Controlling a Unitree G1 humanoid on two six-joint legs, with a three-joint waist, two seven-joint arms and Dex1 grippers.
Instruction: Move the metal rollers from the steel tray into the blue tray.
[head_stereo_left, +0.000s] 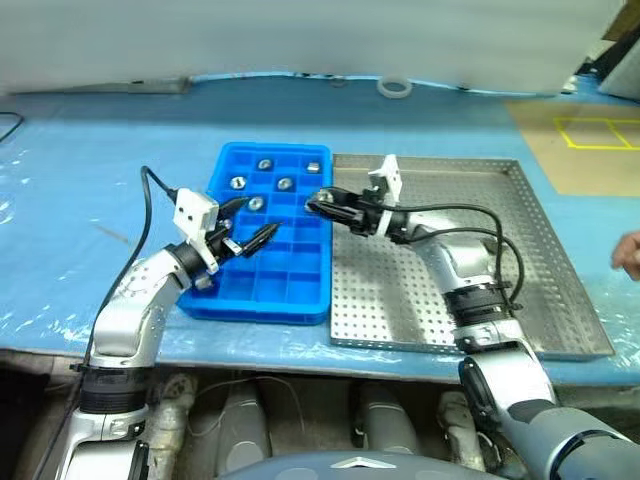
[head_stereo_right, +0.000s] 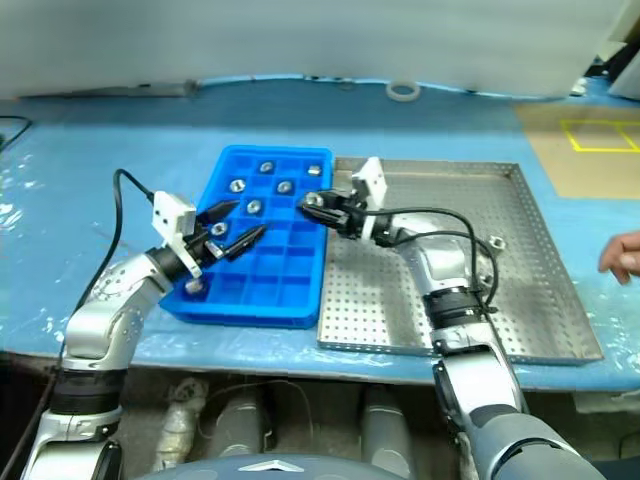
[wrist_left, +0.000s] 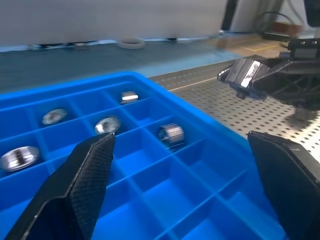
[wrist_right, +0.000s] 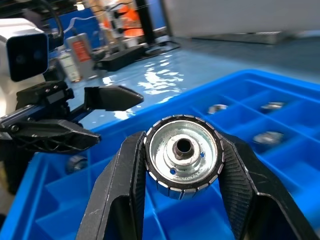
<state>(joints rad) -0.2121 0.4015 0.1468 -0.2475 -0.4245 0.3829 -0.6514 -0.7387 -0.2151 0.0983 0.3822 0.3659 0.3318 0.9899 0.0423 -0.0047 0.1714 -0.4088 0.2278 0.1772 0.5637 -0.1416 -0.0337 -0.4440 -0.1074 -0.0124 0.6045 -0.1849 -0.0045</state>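
- We count seven small, shiny silver rollers already lying in the bright blue plastic tray (head_stereo_left: 290, 300) with its grid of square compartments: four in its far rows, such as one at (head_stereo_left: 265, 164), two more (head_stereo_left: 257, 203) just in front of them, and one (head_stereo_right: 195, 286) in a near compartment on the robot's left side.
- Our right gripper (wrist_right: 182, 165) has its two black fingers clamped on another metal roller (wrist_right: 183, 156), gripping its ribbed rim with the bored face towards the wrist camera; in the head view this gripper (head_stereo_left: 318, 203) hangs over the blue tray's right side, above the middle rows.
- Our left gripper (head_stereo_left: 243, 228) hovers over the blue tray's left side with fingers spread wide and nothing between them.
- The large, shallow, perforated steel tray (head_stereo_left: 540, 250) lies just beside the blue tray; at least one roller (head_stereo_right: 494, 242) remains on it, behind the right arm, though we cannot be sure how many.
- We judge the task far along: the held roller still needs lowering into a free compartment and releasing, then whatever remains on the steel tray.
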